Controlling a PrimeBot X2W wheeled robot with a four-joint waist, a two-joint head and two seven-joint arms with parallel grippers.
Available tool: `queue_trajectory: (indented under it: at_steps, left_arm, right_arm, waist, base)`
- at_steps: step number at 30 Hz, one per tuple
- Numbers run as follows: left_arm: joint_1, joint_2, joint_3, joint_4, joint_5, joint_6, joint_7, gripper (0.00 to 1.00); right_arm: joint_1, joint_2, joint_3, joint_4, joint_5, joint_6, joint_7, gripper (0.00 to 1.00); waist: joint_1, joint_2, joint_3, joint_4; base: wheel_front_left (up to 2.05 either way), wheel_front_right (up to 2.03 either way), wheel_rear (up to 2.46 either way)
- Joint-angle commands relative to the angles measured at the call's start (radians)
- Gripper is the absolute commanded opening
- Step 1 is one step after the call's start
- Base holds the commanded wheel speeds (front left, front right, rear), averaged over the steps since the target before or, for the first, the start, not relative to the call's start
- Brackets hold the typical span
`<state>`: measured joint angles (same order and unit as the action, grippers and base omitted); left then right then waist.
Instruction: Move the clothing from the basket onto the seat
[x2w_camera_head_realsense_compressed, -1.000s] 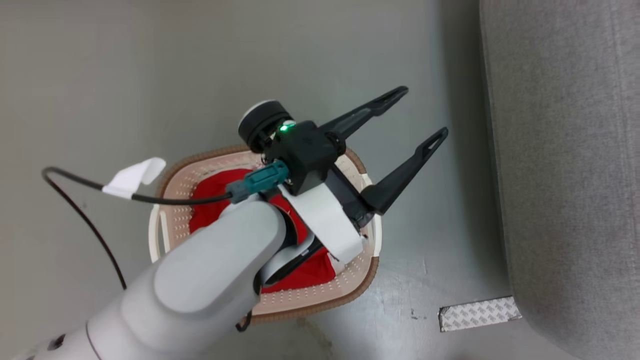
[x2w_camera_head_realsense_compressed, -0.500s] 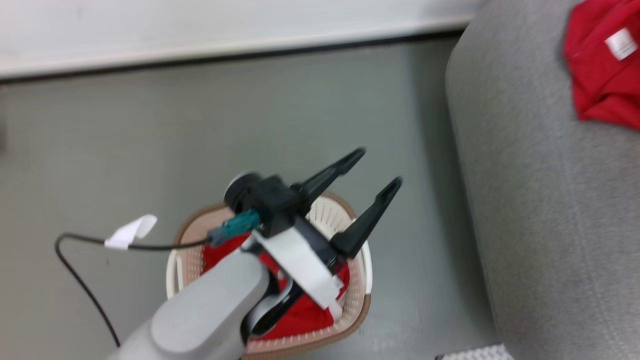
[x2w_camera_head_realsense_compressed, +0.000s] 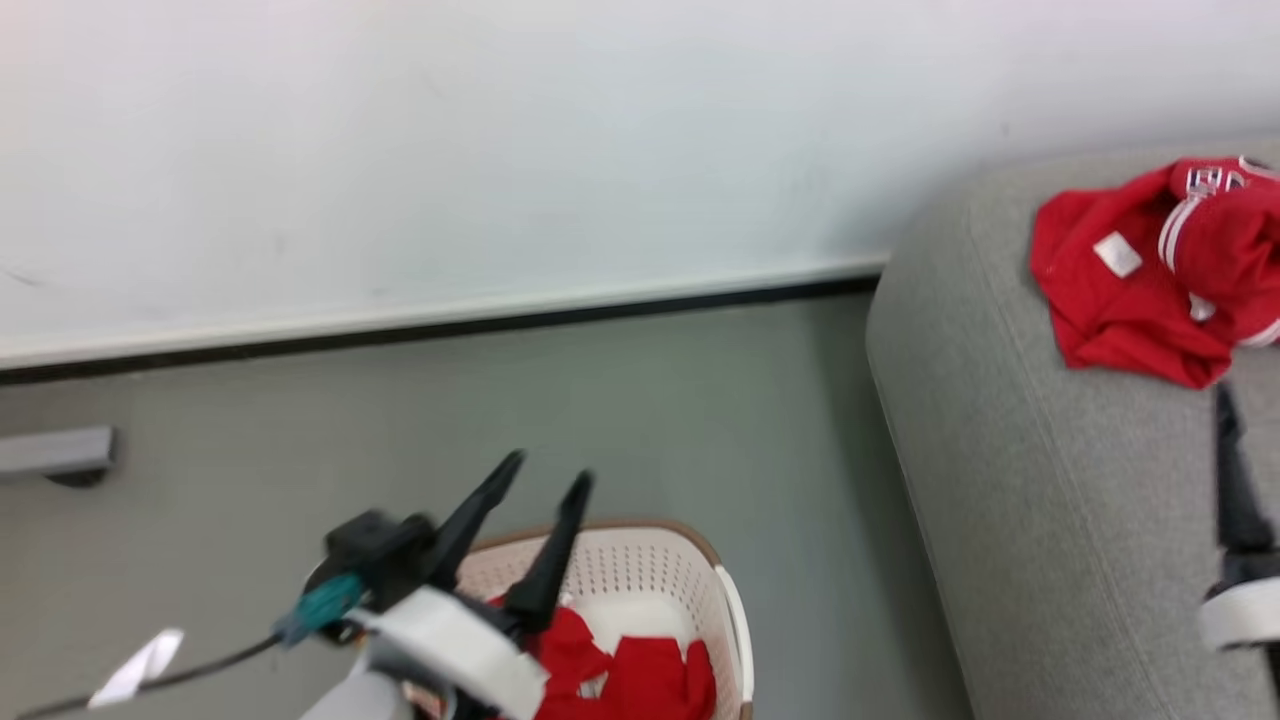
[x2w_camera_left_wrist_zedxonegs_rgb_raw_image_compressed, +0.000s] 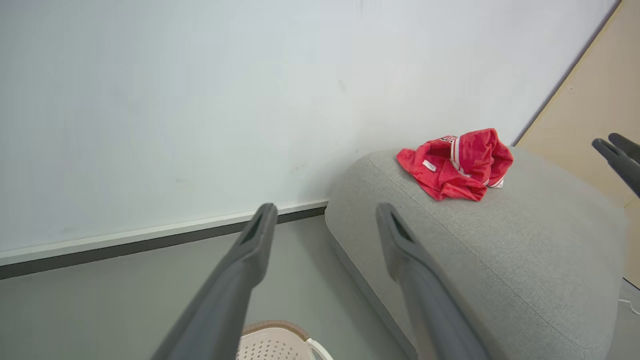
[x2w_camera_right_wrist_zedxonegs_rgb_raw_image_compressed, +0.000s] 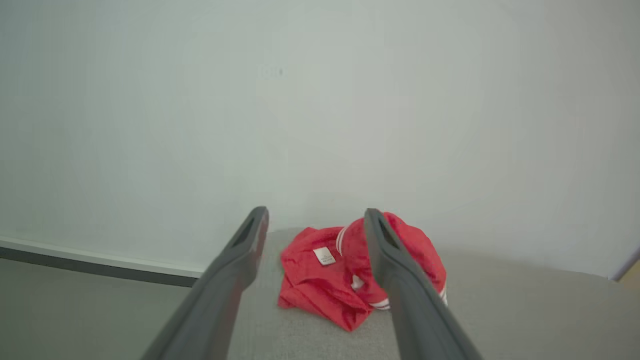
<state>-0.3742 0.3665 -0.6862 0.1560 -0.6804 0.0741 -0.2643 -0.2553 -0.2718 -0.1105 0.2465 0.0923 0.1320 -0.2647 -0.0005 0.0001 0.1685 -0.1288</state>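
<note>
One crumpled garment (x2w_camera_head_realsense_compressed: 1130, 290), red with white stripe trim and a small white label showing, lies on top of the grey sofa (x2w_camera_head_realsense_compressed: 1000, 520), near its rounded end by the wall (x2w_camera_head_realsense_compressed: 500, 150). More red clothing (x2w_camera_head_realsense_compressed: 640, 685) lies bunched in the cream basket (x2w_camera_head_realsense_compressed: 650, 565), with a patch of white beside it. The basket has a brown rim and stands on the grey floor (x2w_camera_head_realsense_compressed: 700, 400) near the sofa's end.

Left tool (x2w_camera_head_realsense_compressed: 549, 470): raised above the basket's left side. Its fingers are spread wide and point up towards the wall, with nothing between them. A dark cable (x2w_camera_head_realsense_compressed: 215, 660) with a white tag trails from its wrist.

Right tool (x2w_camera_right_wrist_zedxonegs_rgb_raw_image_compressed: 316, 211): over the sofa, aimed at the crumpled garment. In the wrist view its fingers stand wide apart and frame the garment. They hold nothing, and the tips stop short of the cloth in the head view.

A dark strip (x2w_camera_head_realsense_compressed: 450, 325) runs along the foot of the wall, where it meets the floor.
</note>
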Motion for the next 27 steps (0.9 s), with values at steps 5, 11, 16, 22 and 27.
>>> queue_trajectory:
  at_steps: [5,11,16,22,27]
  left_arm:
    - [0.139,-0.004,0.115,0.000,0.068,0.020,0.000,1.00]
    - [0.270,-0.055,0.282,-0.011,0.175,0.027,0.000,1.00]
    - [0.355,-0.113,0.399,-0.019,0.255,0.005,0.000,1.00]
    - [0.423,-0.173,0.508,-0.019,0.350,-0.046,0.000,1.00]
    - [0.473,-0.223,0.598,-0.012,0.408,-0.080,0.000,1.00]
  right_arm:
    - [0.130,0.072,0.028,-0.077,0.001,-0.003,0.001,1.00]
    - [0.241,0.153,0.064,-0.118,-0.029,-0.003,0.001,1.00]
    - [0.308,0.204,0.055,-0.100,-0.024,-0.003,0.001,1.00]
    - [0.359,0.220,0.062,-0.065,-0.003,-0.003,0.000,1.00]
    - [0.359,0.220,0.105,-0.046,0.029,-0.003,0.000,1.00]
  waist:
    - [0.0005,-0.0001,-0.089,0.064]
    - [0.0005,-0.0001,-0.143,0.107]
    - [0.0005,-0.0001,-0.171,0.129]
    - [0.0005,-0.0001,-0.196,0.138]
    - [0.0005,-0.0001,-0.199,0.128]
  base:
    - [0.00,0.00,0.00]
    - [0.00,0.00,0.00]
    - [0.00,0.00,0.00]
    - [0.00,0.00,0.00]
    - [0.00,0.00,0.00]
